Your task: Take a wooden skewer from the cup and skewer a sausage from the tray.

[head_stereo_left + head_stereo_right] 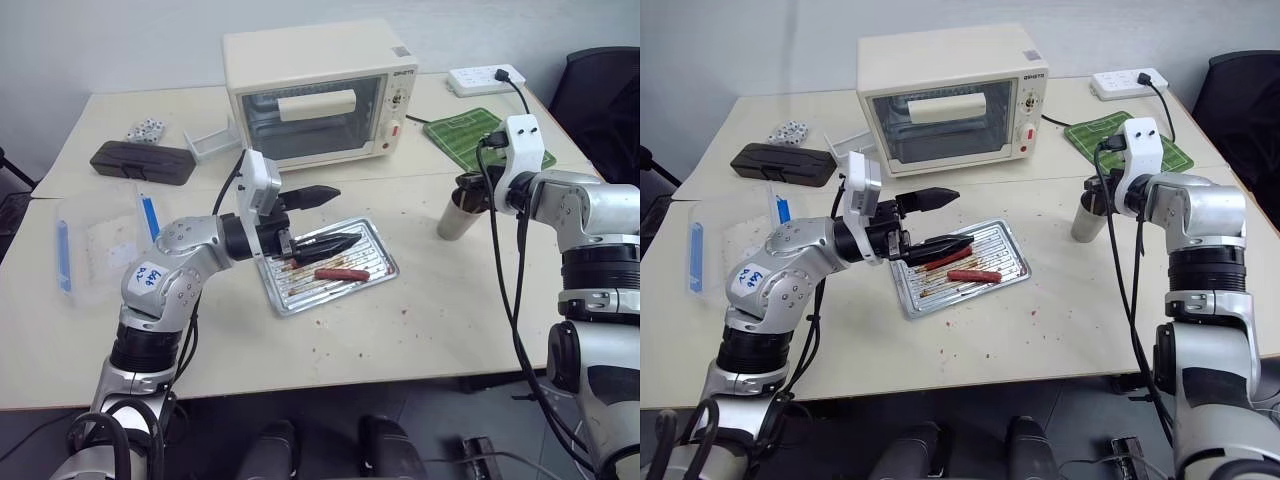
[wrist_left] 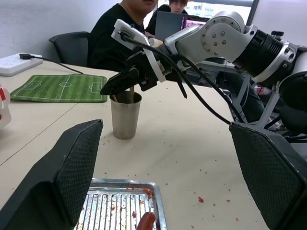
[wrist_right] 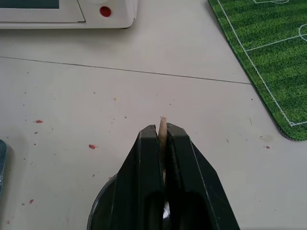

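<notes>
My right gripper (image 3: pixel 162 130) is shut on the top of a thin pale wooden skewer (image 3: pixel 162 123). The skewer stands upright in the grey cup (image 1: pixel 455 220), right under the fingers. In the left wrist view the same gripper (image 2: pixel 112 86) hovers at the cup's (image 2: pixel 124 117) rim. The silver tray (image 1: pixel 300 292) lies mid-table with a reddish-brown sausage (image 1: pixel 342 274) on it and another (image 1: pixel 945 259) beside it. My left gripper (image 1: pixel 325 220) stands wide open above the tray, pointing toward the cup, with nothing between its fingers.
A cream toaster oven (image 1: pixel 315 95) stands behind the tray. A green pitch mat (image 1: pixel 480 135) and a power strip (image 1: pixel 485 78) lie at the back right. A black case (image 1: pixel 142 162) and a clear box with blue clips (image 1: pixel 95 250) sit on the left. People sit beyond the table (image 2: pixel 120 33).
</notes>
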Robot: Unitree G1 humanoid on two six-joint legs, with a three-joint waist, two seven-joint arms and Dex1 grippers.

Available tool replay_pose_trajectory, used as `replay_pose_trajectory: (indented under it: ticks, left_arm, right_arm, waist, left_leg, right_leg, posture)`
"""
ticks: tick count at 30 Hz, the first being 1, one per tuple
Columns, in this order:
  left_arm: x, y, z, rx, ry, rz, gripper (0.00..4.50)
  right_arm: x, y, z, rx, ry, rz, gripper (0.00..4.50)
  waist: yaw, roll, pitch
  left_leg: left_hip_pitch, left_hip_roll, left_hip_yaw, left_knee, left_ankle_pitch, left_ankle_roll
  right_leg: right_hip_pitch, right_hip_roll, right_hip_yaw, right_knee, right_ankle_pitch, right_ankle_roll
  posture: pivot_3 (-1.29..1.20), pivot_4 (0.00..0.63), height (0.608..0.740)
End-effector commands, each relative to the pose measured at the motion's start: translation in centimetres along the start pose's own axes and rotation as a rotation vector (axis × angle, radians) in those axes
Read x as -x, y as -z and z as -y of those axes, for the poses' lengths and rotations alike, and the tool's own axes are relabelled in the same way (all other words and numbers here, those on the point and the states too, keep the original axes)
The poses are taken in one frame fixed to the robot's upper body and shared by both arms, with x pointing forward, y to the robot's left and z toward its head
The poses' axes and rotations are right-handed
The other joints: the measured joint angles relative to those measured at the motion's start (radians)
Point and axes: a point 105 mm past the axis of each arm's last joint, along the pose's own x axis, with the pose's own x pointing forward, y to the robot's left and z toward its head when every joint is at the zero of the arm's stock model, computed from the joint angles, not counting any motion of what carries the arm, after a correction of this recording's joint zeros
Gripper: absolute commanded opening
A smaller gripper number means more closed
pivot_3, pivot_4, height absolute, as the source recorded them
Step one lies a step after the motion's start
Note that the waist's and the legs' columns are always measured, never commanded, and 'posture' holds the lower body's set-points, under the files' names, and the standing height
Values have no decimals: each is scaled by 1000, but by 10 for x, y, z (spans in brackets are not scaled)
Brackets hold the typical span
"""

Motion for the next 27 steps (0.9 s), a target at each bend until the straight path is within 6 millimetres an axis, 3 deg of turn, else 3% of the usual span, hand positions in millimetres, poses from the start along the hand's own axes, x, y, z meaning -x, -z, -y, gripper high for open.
replay_pose_trajectory:
  ticks: [1,12,20,27]
  left_arm:
    - [-3,-12,1,-56,15,22,4500]
    - [-8,-10,0,-56,38,28,4500]
    - [-16,-13,1,-62,49,64,4500]
    - [-20,-25,-7,-96,-63,166,4500]
  right_arm:
    - [10,-20,0,12,6,70,29]
    - [26,-40,3,65,28,103,29]
    - [66,-94,-7,29,-7,221,29]
    - [97,-129,-23,-212,-101,345,29]
  waist:
    - [0,0,0]
    - [1,0,0]
    - [1,0,0]
    - [3,0,0]
  left_leg:
    - [0,0,0,0,0,0]
    - [0,0,0,0,0,0]
    - [-1,0,0,0,0,0]
    - [-1,-1,0,0,0,0]
  right_leg:
    - [0,0,0,0,0,0]
    - [0,0,0,0,0,0]
    - [-1,0,0,0,0,0]
    - [-1,-1,0,0,0,0]
  posture:
    - [0,150,740]
    - [0,150,740]
    - [0,150,740]
    - [0,150,740]
